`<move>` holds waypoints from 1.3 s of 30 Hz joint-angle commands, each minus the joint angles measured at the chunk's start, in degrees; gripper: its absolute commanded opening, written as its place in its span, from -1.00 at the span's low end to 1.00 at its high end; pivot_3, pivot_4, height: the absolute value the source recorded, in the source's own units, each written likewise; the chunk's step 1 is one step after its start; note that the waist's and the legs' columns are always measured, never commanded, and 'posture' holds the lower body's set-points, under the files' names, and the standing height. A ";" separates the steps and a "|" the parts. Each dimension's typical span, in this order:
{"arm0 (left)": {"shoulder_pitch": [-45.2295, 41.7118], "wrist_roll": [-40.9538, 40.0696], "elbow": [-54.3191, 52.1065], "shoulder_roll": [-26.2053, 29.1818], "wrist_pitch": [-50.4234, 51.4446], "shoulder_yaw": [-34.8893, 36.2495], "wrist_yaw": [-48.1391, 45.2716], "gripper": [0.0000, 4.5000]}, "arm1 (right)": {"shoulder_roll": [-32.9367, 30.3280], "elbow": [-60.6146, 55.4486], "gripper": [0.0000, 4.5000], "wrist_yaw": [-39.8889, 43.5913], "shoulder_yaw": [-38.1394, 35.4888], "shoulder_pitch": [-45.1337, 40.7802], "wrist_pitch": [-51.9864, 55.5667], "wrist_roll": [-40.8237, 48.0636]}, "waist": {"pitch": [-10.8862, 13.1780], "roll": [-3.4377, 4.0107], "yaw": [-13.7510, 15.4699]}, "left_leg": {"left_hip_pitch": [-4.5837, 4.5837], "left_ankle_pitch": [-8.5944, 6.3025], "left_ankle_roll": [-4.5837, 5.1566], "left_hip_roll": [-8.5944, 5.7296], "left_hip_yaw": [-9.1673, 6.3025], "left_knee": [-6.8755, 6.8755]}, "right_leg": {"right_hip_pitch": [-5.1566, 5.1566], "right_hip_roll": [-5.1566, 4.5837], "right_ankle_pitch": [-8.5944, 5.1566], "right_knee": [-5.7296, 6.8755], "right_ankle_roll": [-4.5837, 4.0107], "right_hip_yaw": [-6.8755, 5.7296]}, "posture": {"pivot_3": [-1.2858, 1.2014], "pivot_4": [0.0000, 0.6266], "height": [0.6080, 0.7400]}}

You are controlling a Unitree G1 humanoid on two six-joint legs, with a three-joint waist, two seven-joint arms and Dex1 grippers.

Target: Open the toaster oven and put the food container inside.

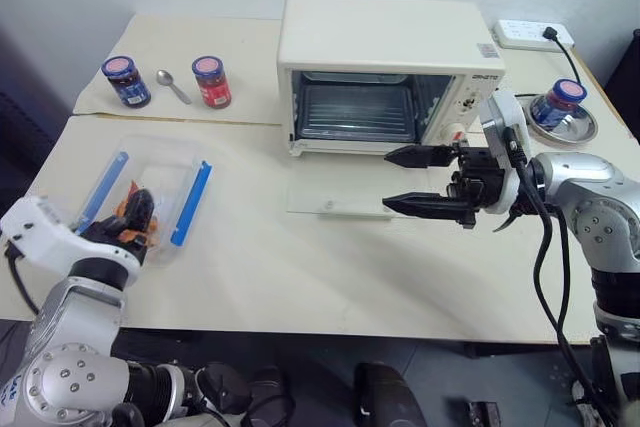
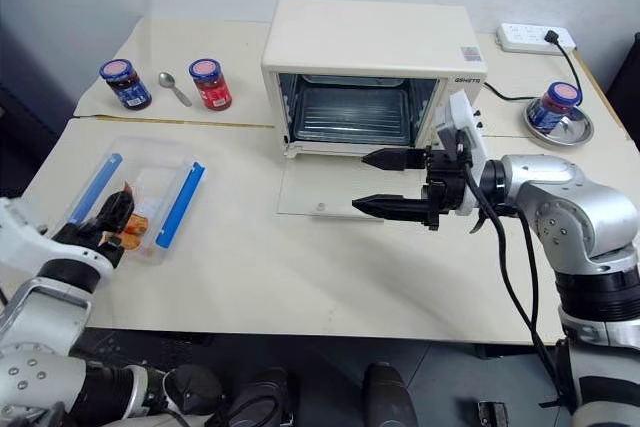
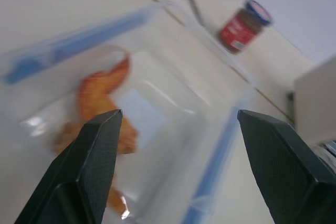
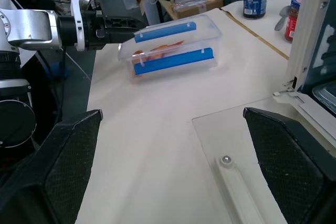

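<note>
A cream table (image 1: 300,287) fills the scene, seen from above the robot's two arms.

Nearest, on the robot's left, the left gripper (image 2: 110,215) reaches over the near end of the food container (image 1: 155,192). Its two black fingers (image 3: 89,166) stand wide apart and grip nothing. In the left wrist view the container lies just ahead of and between the fingertips: a clear box with a blue clip along each long side and orange fried pieces inside. It rests on the table, not lifted.

On the robot's right, the right gripper (image 1: 420,182) hovers level, pointing across toward the left, its fingers spread wide and empty. Directly below it lies the glass door (image 2: 330,192) of the toaster oven (image 1: 385,47), dropped flat onto the table, its white bar handle at the near edge. Just behind the gripper, the open cavity shows a wire rack.

The container sits well apart from the right gripper, across open tabletop.

Farther back beyond the left gripper stand a blue-lidded jar (image 1: 126,81), a spoon (image 1: 172,85) and a red-labelled jar (image 1: 211,81). Beyond the right gripper, a jar sits on a metal dish (image 1: 565,119), with a power strip (image 1: 532,35) behind.
</note>
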 commanded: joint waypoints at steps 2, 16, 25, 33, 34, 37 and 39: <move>-4.31 -9.59 -2.16 0.89 -4.85 5.40 9.98 0.65 | 0.44 -1.33 1.00 0.11 -1.21 0.55 -0.25 -0.06 | 0.02 -0.12 0.27 | 0.00 0.00 0.00 -0.01 0.00 0.03 | 0.01 0.00 0.00 0.00 -0.01 -0.01 | 0.03 -0.52 1.00; 17.79 -36.88 -2.16 -2.78 -30.84 -7.53 42.17 0.65 | 0.75 -5.31 1.00 -3.21 -3.10 4.51 0.85 0.67 | 0.02 -0.18 -0.15 | 0.12 -0.04 -0.05 0.03 0.12 -0.02 | 0.02 0.02 0.02 -0.03 -0.04 0.14 | 0.03 -0.52 1.00; 26.38 -49.15 4.47 4.34 -46.24 -19.31 61.50 0.65 | 2.42 -6.07 1.00 -4.01 -2.31 4.61 0.65 0.60 | 0.00 -0.21 0.13 | 0.14 -0.05 -0.02 0.04 0.11 0.00 | 0.06 0.03 0.02 -0.32 -0.10 0.10 | 0.03 -0.52 1.00; 22.18 -52.11 14.69 14.71 -55.03 -29.66 66.03 0.65 | 3.15 -9.90 1.00 -5.94 -3.92 7.91 0.78 1.84 | 0.00 -0.21 0.66 | 0.18 -0.03 -0.02 0.01 0.12 -0.02 | 0.12 0.05 0.03 -0.36 -0.15 0.06 | 0.03 -0.52 1.00; 21.77 -52.89 15.88 15.52 -55.87 -30.56 67.09 0.65 | 3.13 -10.53 1.00 -6.34 -4.22 8.41 0.85 2.16 | -0.01 -0.20 0.66 | 0.18 -0.03 -0.02 0.00 0.13 -0.02 | 0.12 0.04 0.03 -0.36 -0.15 0.06 | 0.03 -0.52 1.00; 21.35 -53.91 19.40 17.53 -57.58 -32.75 69.73 0.65 | 2.89 -11.98 1.00 -7.51 -5.18 9.44 1.02 3.03 | 0.00 -0.20 0.81 | 0.18 -0.03 -0.01 0.00 0.13 -0.02 | 0.12 0.03 0.03 -0.35 -0.14 0.07 | 0.03 -0.52 1.00; 20.77 -53.88 22.06 19.01 -58.07 -34.23 70.00 0.48 | 2.47 -12.69 1.00 -8.22 -6.18 9.83 1.30 3.68 | -0.01 -0.20 0.91 | 0.18 -0.03 -0.01 0.01 0.13 -0.02 | 0.12 0.04 0.03 -0.36 -0.15 0.06 | 0.03 -0.52 1.00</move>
